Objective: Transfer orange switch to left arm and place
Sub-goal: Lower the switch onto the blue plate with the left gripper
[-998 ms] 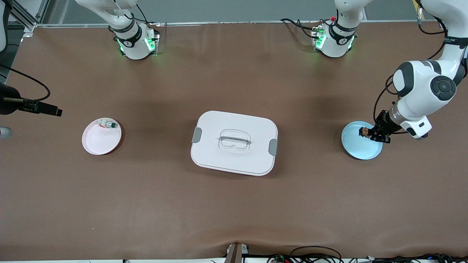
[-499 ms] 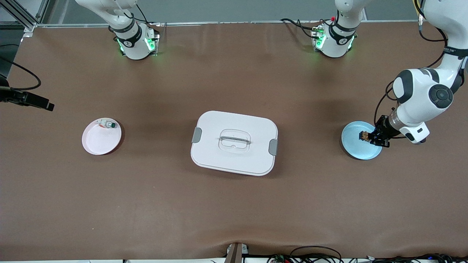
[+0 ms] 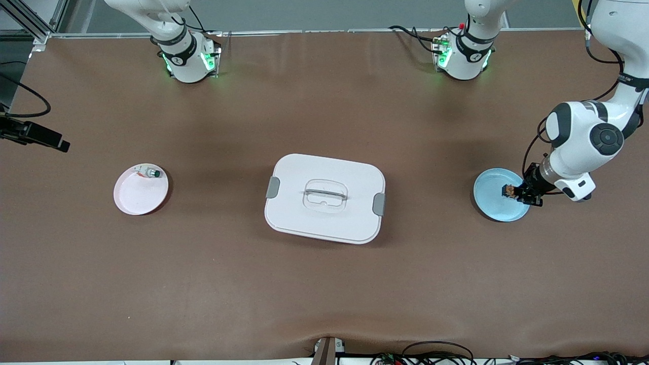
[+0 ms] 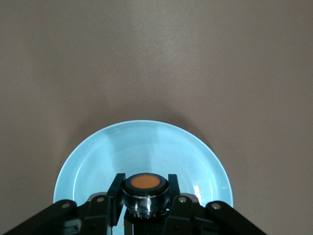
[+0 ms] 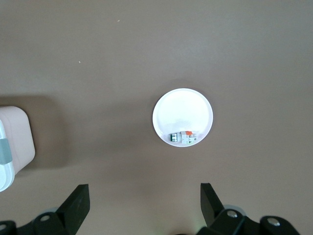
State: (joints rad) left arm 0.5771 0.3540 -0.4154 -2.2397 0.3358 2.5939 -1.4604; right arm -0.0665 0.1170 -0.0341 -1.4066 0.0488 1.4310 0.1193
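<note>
Holding: my left gripper (image 4: 145,196) is clamped on the orange switch (image 4: 145,183), cap facing up, just over the blue plate (image 3: 490,203) at the left arm's end of the table.
Switch look: round orange cap in a metal ring on a small dark body; its terminals I can't make out.
Box: the white box (image 3: 324,198) sits mid-table, squarely between my hold and the right arm's end.
Route judgement: straight across meets the box, so I would lift over or skirt it.
Right gripper: mine too (image 5: 142,205), fingers spread wide, empty, waiting high over the pink plate (image 3: 133,201).
Pink plate: holds a green-capped switch (image 3: 151,173).
</note>
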